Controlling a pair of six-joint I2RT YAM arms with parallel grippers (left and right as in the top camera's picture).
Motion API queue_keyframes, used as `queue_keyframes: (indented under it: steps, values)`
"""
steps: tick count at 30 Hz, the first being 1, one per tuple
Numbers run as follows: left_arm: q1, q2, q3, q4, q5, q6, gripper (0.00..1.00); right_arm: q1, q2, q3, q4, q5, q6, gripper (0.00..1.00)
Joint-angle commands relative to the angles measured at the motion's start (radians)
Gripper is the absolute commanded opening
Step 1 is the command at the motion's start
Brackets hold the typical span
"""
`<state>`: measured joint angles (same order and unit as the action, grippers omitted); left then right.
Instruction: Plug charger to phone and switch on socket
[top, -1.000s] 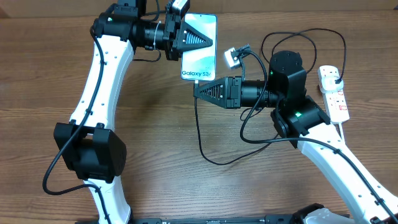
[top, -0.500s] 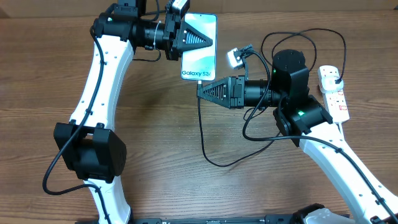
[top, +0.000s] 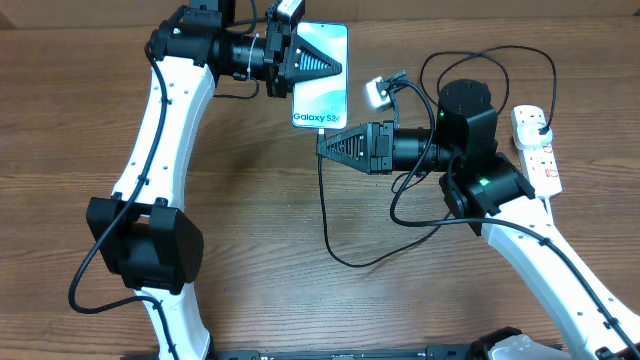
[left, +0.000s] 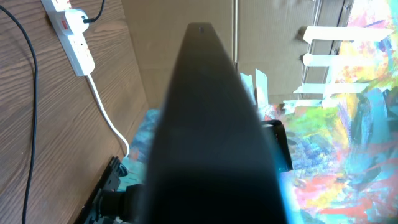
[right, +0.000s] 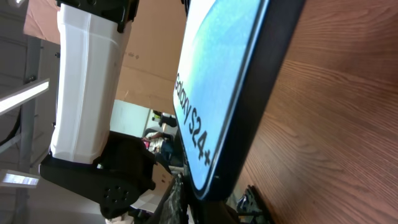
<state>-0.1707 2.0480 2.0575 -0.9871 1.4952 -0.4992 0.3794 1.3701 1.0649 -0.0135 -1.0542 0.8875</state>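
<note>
The phone (top: 322, 105), screen lit light blue, is held off the table at the back centre, and my left gripper (top: 336, 66) is shut on it from the left. My right gripper (top: 322, 143) is shut just under the phone's lower edge, pinching the tip end of the charger (top: 325, 215). The charger's black cable drops, loops across the table and runs to its plug (top: 537, 124) in the white socket (top: 541, 165) at the right. In the right wrist view the phone (right: 217, 81) looms close above my fingers (right: 177, 202); the connector tip is hidden. A dark shape (left: 211, 137) fills the middle of the left wrist view.
The socket (left: 74, 37) and its thick white cord (left: 109, 118) also show in the left wrist view, beside the black cable (left: 28, 81). A small white and black camera unit (top: 376, 93) sticks up from my right wrist. My left arm's white link (right: 87, 81) stands to the left of the phone.
Over the last second my right gripper slid slightly to the right, and the cable below it moved with it. The left gripper and the phone stayed put.
</note>
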Motion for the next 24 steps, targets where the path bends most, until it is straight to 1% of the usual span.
queue_keyframes:
  steps: [1,6,24]
  values:
    - [-0.002,-0.011,0.013,0.0,0.022,-0.006,0.04,-0.001,0.001,0.014,0.016,0.007,0.003,0.04]
    - [-0.005,-0.011,0.013,0.0,0.051,-0.006,0.04,-0.001,0.001,0.014,0.016,0.025,0.003,0.04]
    - [-0.021,-0.011,0.013,-0.003,0.039,-0.033,0.04,-0.001,0.001,0.014,0.016,0.031,0.003,0.04]
